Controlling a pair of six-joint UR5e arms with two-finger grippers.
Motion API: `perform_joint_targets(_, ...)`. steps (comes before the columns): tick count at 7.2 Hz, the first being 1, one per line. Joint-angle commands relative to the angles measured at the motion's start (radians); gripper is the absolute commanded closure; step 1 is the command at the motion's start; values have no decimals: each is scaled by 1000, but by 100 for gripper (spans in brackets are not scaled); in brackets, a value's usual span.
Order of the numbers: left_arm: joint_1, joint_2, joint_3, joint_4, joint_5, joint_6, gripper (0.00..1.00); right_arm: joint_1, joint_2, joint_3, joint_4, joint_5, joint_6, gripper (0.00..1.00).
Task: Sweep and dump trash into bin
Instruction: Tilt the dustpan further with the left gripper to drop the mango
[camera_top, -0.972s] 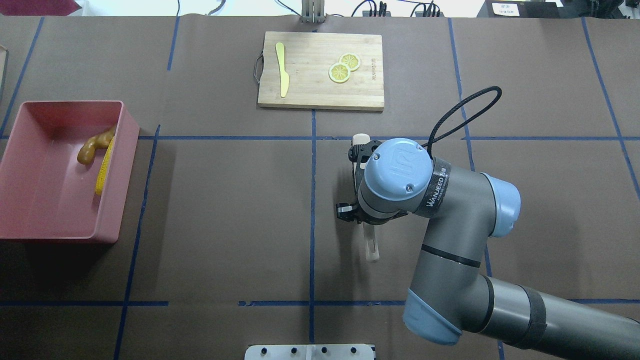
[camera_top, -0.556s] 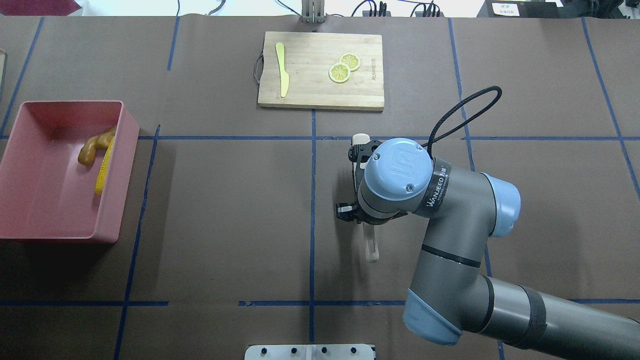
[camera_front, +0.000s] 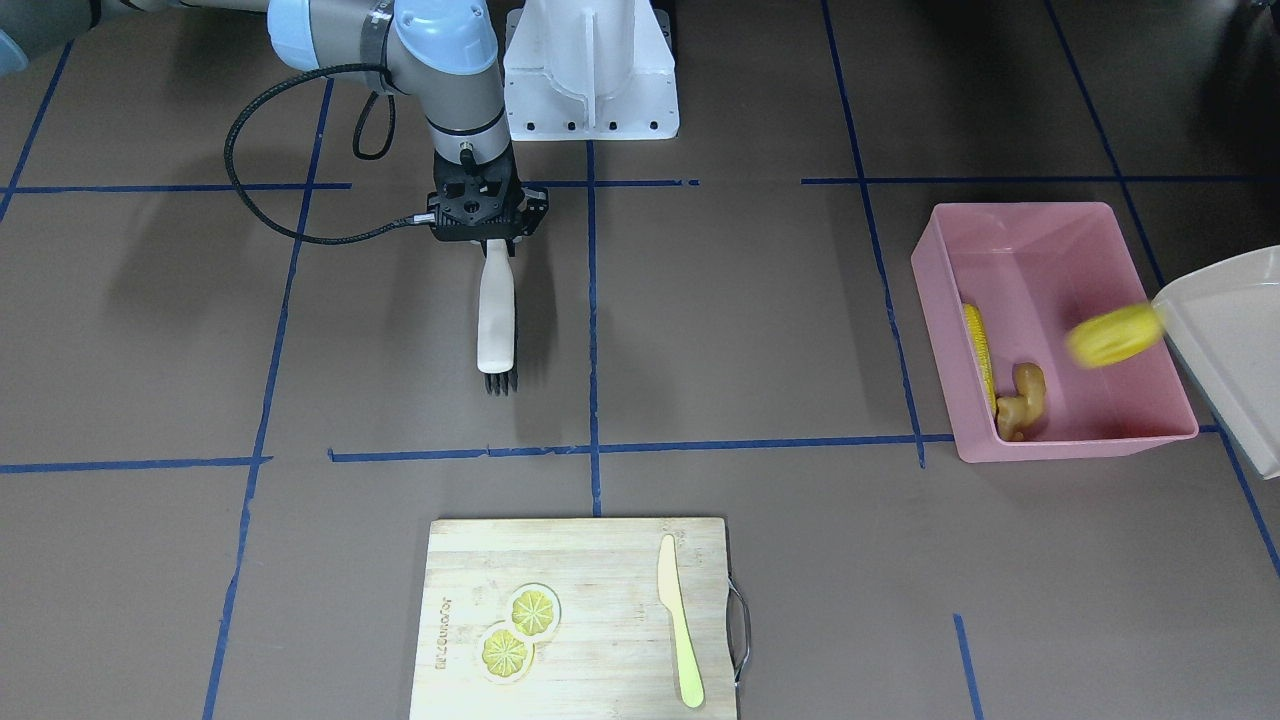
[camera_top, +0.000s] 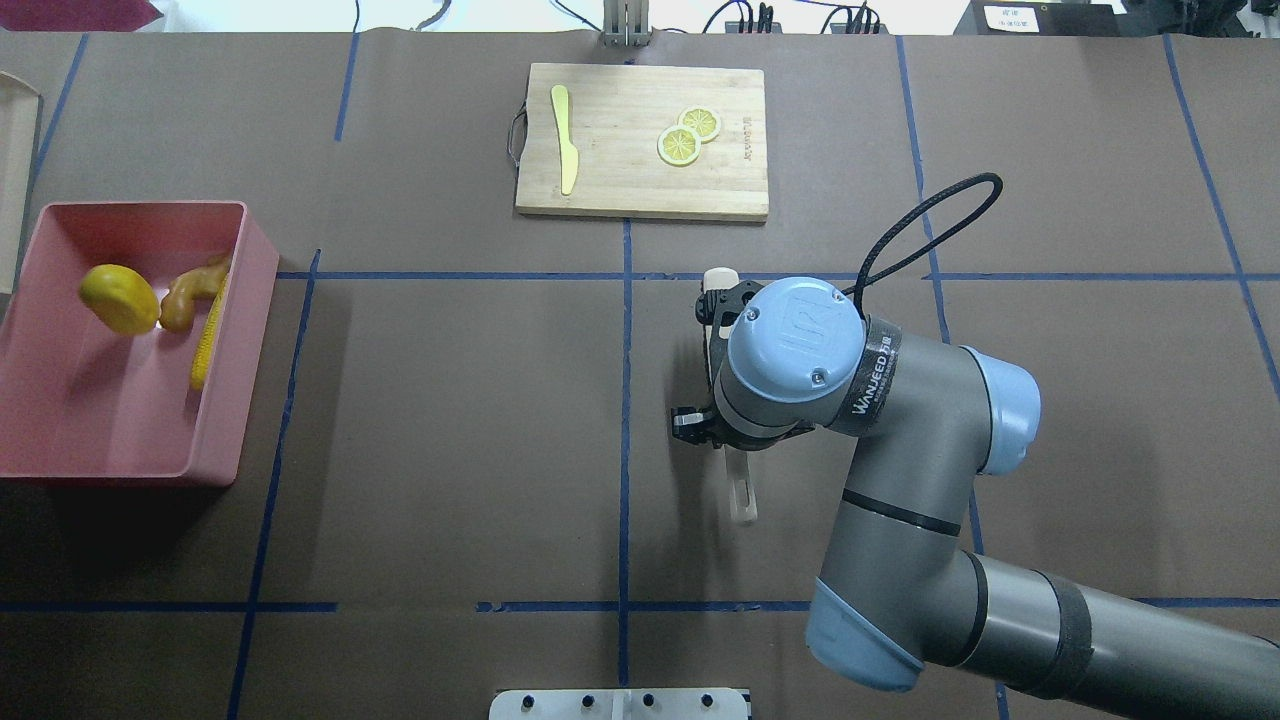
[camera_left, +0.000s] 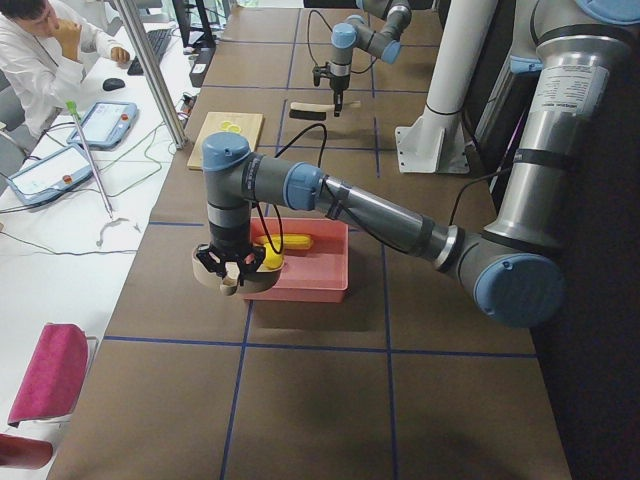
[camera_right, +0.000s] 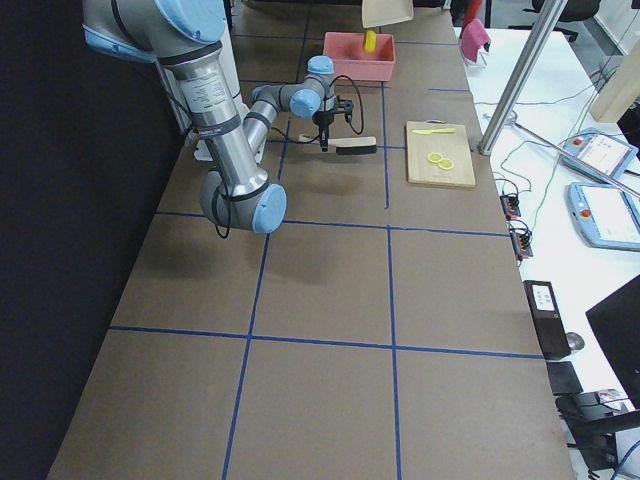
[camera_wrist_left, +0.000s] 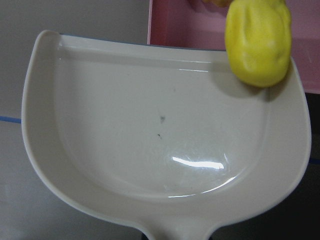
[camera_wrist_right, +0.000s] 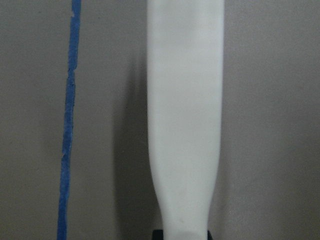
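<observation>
– Dumping: lump (camera_top: 120, 298) at lip of pan (camera_wrist_left: 160, 150), over bin (camera_top: 90, 410), frame's left; corn (camera_top: 207, 335), ginger (camera_top: 190, 295) inside.
– Next, probably level pan and withdraw; right gripper (camera_front: 487, 235) clamps brush (camera_front: 496, 320), left gripper (camera_left: 228, 268) the pan's handle.

Light: bright and even, from above; the brown table (camera_top: 450, 400) shows no hot spots.
Overexposure: the strip beyond the table's far edge is blown out white in the overhead view.
Shadows: soft and broad; a dark patch lies by the near wall of the pink bin (camera_top: 255, 330), and a faint one beside the brush (camera_front: 496, 320).
Glare: a small white streak on the dustpan (camera_wrist_left: 150, 150).
Blur: the yellow lump (camera_front: 1113, 335) is motion-smeared in the front-facing view and crisper from overhead.
Focus: the right wrist view is soft, with the brush washed pale and the tape line (camera_wrist_right: 70, 125) fuzzy.
Dark edges: both side views fall near black on the robot's side.
</observation>
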Motion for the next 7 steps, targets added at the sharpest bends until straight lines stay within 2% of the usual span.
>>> perform_joint_targets(1,12,1,4,2,7,1,100,0,0,-1,0,0,0,100)
perform_joint_targets(3,12,-4,15,8,-27,-8,100,0,1,0,2,0,0,100)
perform_joint_targets(4,10,4,15,10,-100,-32,100,0,1,0,2,0,0,100)
perform_joint_targets(7,-2,9,-8,-9,-163,-275,100,0,1,2,2,0,1,100)
